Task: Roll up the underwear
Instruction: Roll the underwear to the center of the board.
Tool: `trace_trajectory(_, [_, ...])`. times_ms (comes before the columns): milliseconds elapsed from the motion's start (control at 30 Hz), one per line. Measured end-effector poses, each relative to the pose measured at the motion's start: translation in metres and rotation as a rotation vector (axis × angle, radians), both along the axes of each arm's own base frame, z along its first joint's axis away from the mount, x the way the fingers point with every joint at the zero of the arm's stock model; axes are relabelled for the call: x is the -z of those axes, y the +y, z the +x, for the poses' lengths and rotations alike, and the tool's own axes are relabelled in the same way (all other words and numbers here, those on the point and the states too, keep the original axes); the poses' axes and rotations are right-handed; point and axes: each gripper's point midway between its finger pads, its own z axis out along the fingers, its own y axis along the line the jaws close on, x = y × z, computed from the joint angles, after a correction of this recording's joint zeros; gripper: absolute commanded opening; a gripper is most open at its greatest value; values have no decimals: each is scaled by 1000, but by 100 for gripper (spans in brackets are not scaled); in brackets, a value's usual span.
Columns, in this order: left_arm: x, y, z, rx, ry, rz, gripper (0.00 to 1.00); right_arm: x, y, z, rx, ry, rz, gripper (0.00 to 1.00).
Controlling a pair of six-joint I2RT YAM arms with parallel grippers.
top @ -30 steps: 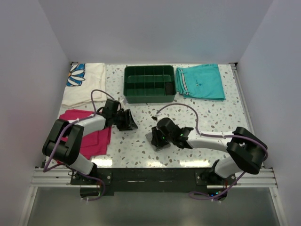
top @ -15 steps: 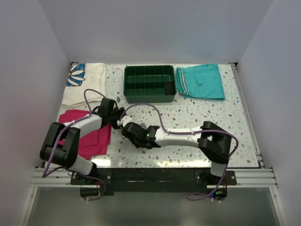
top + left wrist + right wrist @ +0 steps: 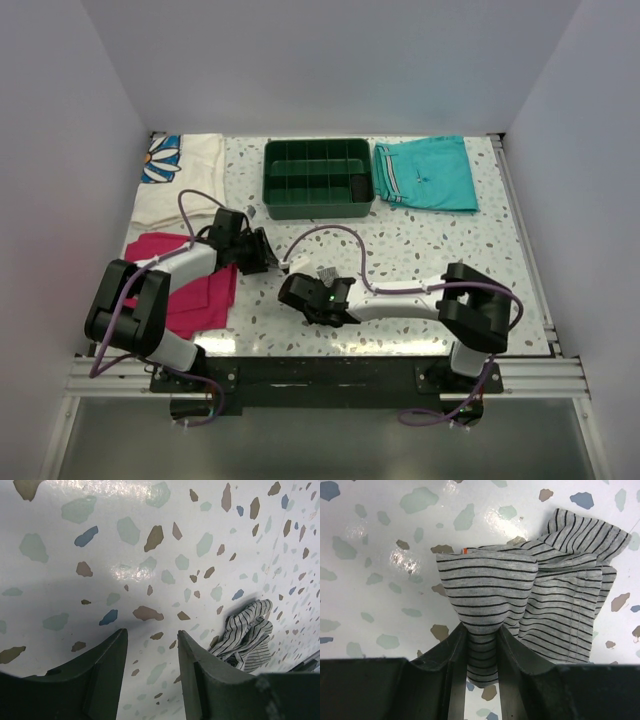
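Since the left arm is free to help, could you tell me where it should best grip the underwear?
Probably the bunched end of the underwear, opposite the fold the right gripper pinches; the open left gripper should come from above, as the cloth lies crumpled on the table.

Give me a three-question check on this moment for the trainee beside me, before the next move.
1. True or false: the right gripper is shut on the small grey dark-striped cloth underwear.
2. Fill in: in the top view, the folded teal shorts lie to the ___ of the dark green compartment tray.
3. What lies between the fingers of the left gripper? A) the underwear B) bare speckled tabletop C) the teal shorts
Key: 1 true; 2 right; 3 B.
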Motion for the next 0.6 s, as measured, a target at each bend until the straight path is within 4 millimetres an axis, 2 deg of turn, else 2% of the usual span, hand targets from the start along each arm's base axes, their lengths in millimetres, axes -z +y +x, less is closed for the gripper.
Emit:
trace_trajectory(167, [-2, -4, -1, 16, -6, -23, 49, 3, 0, -3, -7, 7, 71, 15])
trace_trajectory(433, [-1, -11, -13, 62, 2, -73, 50, 4, 3, 5, 6, 85, 222, 15])
trace_trajectory(600, [-5, -15, -12, 79, -12, -98, 50, 3, 10, 9, -16, 150, 331, 15])
